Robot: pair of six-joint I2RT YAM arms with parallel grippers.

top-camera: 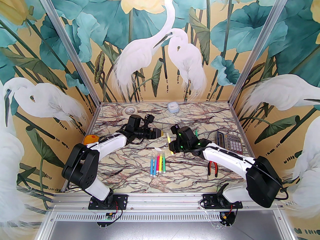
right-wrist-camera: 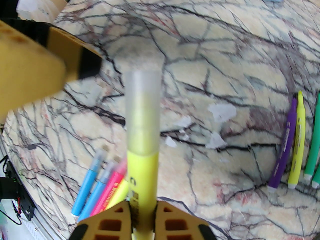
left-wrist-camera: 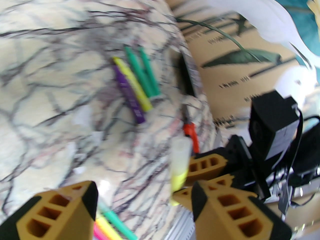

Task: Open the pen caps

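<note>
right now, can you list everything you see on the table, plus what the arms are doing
held marker: one, yellow, whitish cap on, raised, gripped at its lower end
row of markers: five, two blue, pink, yellow, green, near centre
far markers: four, purple, yellow, two green, side by side beyond the right arm
whitish bits: several, loose between the marker groups, too blurred to name
pliers: one, red handles, right of the row
calculator: one, grey, right side
tape roll: one, whitish, far left
small box: one, pale blue, far edge
disc: one, orange, left edge
table: one, marble pattern
left claw: open, near the cap
right claw: shut on the held marker
</note>
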